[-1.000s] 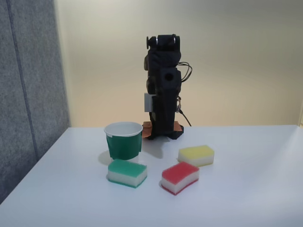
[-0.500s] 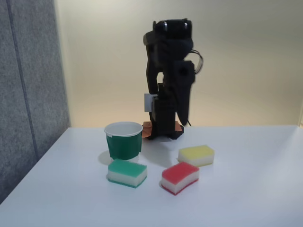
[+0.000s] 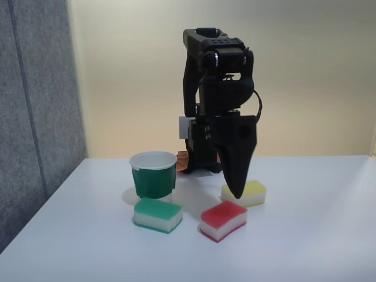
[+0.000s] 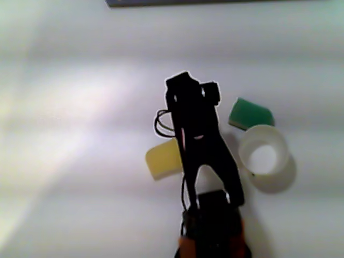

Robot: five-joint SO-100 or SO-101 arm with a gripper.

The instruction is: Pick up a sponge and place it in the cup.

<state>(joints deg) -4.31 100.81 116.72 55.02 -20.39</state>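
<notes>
From the fixed view I see my arm (image 3: 217, 94) standing at the back of the white table (image 3: 305, 235), folded over so the gripper (image 3: 236, 192) points straight down. Its dark tip hangs in front of the yellow sponge (image 3: 249, 191), above and just behind the red sponge (image 3: 222, 220), with a gap of air between tip and red sponge. The fingers read as a single tapered black wedge from here, so I cannot tell whether they are apart or together. The red sponge lies flat on the table toward the front, red layer up, white layer beneath, touching nothing. To its left in this view sits the green sponge (image 3: 157, 214), and just behind that one stands the cup (image 3: 153, 174), upright, its white inside showing. The cup and the red sponge are near each other but apart.

In the other view I look down on the table (image 4: 80, 134) from above. The arm (image 4: 199, 140) is a black silhouette reaching up the frame from its base at the bottom edge. The yellow sponge (image 4: 163, 159) pokes out on its left side, the cup (image 4: 263, 157) stands to its right with its open mouth toward the camera, and the green sponge (image 4: 250, 113) lies just beyond the cup. The fingers are lost in the dark shape here too.
</notes>
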